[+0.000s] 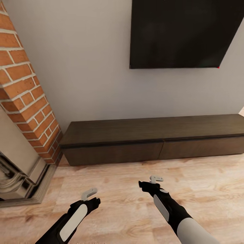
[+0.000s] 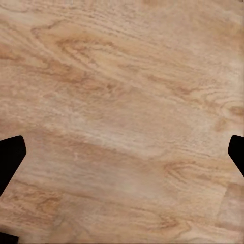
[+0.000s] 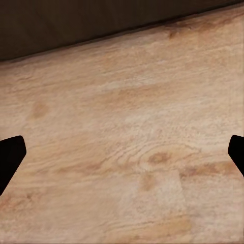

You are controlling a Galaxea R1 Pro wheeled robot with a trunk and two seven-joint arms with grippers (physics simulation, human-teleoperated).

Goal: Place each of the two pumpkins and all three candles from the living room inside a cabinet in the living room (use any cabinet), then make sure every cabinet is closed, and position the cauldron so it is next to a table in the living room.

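The cabinet [image 1: 152, 130] is a long, low dark-brown unit against the grey wall, and both of its wide fronts sit flush and closed. My left gripper [image 1: 89, 195] hangs open over the wood-plank floor in front of it, with nothing between its fingers. My right gripper [image 1: 154, 179] is also open and empty, a little nearer the cabinet. In the left wrist view the dark fingertips [image 2: 10, 157] stand far apart over bare planks. The right wrist view shows the cabinet's base [image 3: 101, 20] just beyond the floor. The pumpkins, candles, cauldron and table are out of view.
A brick chimney column [image 1: 27, 91] with the beige fireplace surround [image 1: 20, 169] stands at the left, close to the cabinet's left end. A black wall-mounted screen [image 1: 186, 34] hangs above the cabinet. Light wood floor [image 1: 122, 189] lies between me and the cabinet.
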